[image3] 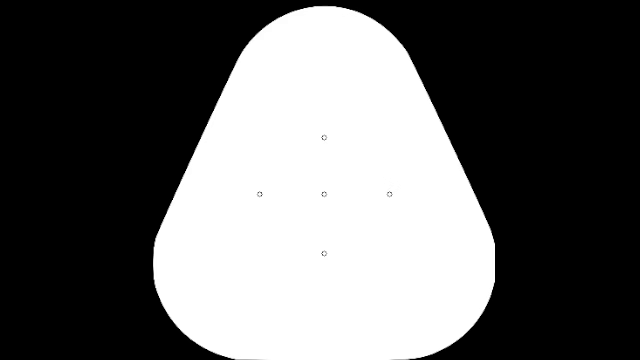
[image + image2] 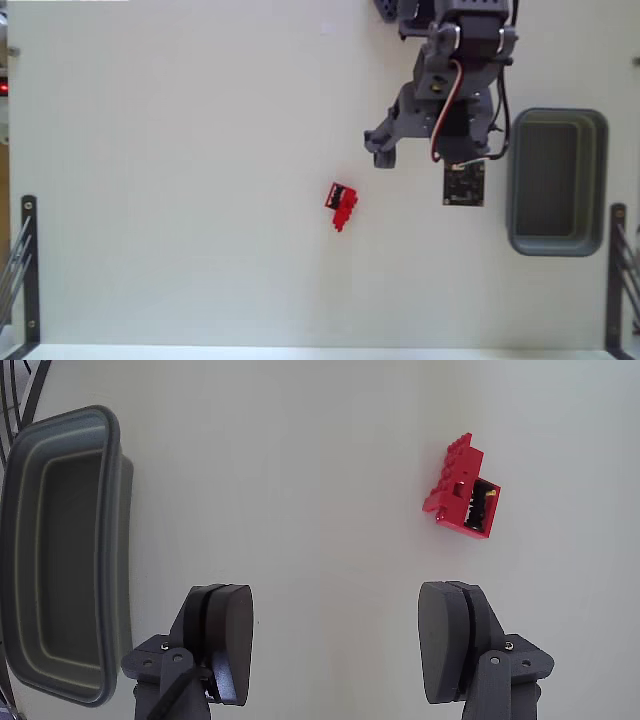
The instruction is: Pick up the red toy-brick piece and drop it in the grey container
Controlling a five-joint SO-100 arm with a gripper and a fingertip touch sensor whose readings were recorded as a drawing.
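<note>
The red toy-brick piece (image 2: 343, 206) lies on the white table, a stepped little block with studs; in the wrist view the brick (image 2: 461, 491) sits up and to the right of the fingers. The grey container (image 2: 516, 180) stands at the right edge of the fixed view and looks empty; in the wrist view its rim (image 2: 116, 510) fills the left side. My gripper (image 2: 415, 155) hangs between brick and tub, above the table. In the wrist view the gripper (image 2: 338, 638) is open, with bare table between its dark fingers (image 2: 228, 640).
The arm's base (image 2: 450, 20) reaches in from the top right of the fixed view. Black metal brackets (image 2: 26, 260) stand at the table's left and right edges. The table's front edge (image 2: 320, 348) runs along the bottom.
</note>
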